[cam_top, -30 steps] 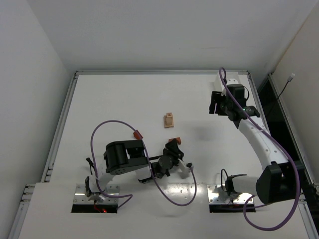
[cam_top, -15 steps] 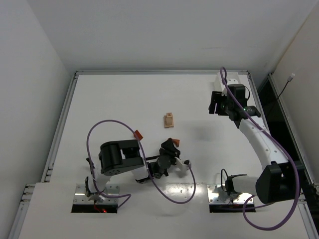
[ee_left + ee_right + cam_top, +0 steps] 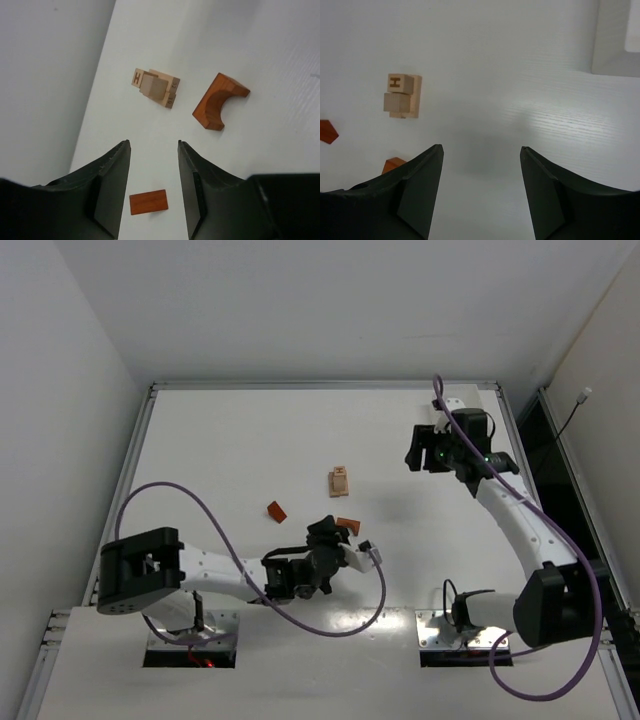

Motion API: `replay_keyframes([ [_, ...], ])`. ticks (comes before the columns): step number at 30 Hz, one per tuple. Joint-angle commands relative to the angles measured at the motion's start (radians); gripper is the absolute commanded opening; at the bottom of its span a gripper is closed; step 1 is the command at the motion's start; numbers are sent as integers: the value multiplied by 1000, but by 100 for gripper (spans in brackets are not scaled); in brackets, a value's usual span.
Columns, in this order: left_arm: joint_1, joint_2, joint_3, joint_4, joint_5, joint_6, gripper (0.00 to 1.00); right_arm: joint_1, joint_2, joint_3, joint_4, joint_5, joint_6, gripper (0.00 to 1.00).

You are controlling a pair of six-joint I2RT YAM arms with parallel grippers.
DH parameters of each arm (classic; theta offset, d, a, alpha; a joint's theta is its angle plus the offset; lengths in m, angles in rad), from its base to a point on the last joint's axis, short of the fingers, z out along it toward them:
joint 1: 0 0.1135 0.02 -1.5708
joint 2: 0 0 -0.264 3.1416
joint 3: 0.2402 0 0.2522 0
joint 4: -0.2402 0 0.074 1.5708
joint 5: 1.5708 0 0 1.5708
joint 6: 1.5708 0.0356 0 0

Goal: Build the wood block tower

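Note:
The wood block tower is a short stack of pale tan blocks mid-table, also seen as the tan stack and from the right wrist. A red-brown arch lies just in front of it, on its side. Further left lies a red-brown wedge. My left gripper hovers open beside the arch. The wedge shows on the table between its open jaws, untouched. My right gripper hangs open and empty, to the right of the tower.
A white bin stands at the table's far right corner, behind my right arm. Purple cables loop from both arms near the front edge. Raised rails run along the table's sides.
My left arm's elbow has swung out to the left and its jaws have widened a little; the arch now shows uncovered beside it. My right gripper has shifted slightly left.

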Motion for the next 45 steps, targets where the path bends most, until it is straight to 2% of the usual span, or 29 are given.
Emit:
replay_keyframes([
  [1,8,-100,132,-361,-22,-306,40,38,18,41,51,-99,-50,61],
  [2,17,-115,200,-428,-22,-359,41,58,30,41,51,-108,-66,61],
  [3,31,-146,236,-567,-22,-408,41,69,30,53,61,-108,-66,61],
  [4,31,-167,264,-620,-22,-492,43,78,41,62,61,-119,-66,61],
  [8,89,-265,397,-843,89,-634,46,129,79,82,61,-165,-87,61],
  [9,144,-278,419,-904,90,-651,46,140,99,96,50,-165,-101,61],
  [15,363,-381,566,-1032,128,-724,48,218,174,148,41,-145,-113,61],
  [18,465,-359,650,-1133,140,-780,51,277,214,173,28,-169,-144,61],
  [19,558,-350,670,-1171,154,-790,51,297,225,182,18,-178,-156,61],
  [21,652,-329,724,-1194,207,-810,51,351,257,194,-8,-214,-181,61],
  [22,733,-310,735,-1195,225,-821,51,364,269,194,-27,-231,-198,59],
  [28,962,-227,840,-1225,341,-861,52,407,356,222,-90,-283,-331,47],
  [30,1078,-162,890,-1270,384,-890,52,407,380,222,-123,-283,-369,43],
  [31,1117,-140,940,-1290,478,-890,53,407,380,210,-136,-283,-412,40],
  [32,1163,-122,959,-1308,511,-890,55,407,394,210,-148,-283,-432,40],
  [34,1181,-111,968,-1323,536,-890,55,407,394,182,-166,-274,-465,37],
  [45,1249,-69,947,-1314,564,-881,55,471,394,101,-199,-260,-566,37],
])
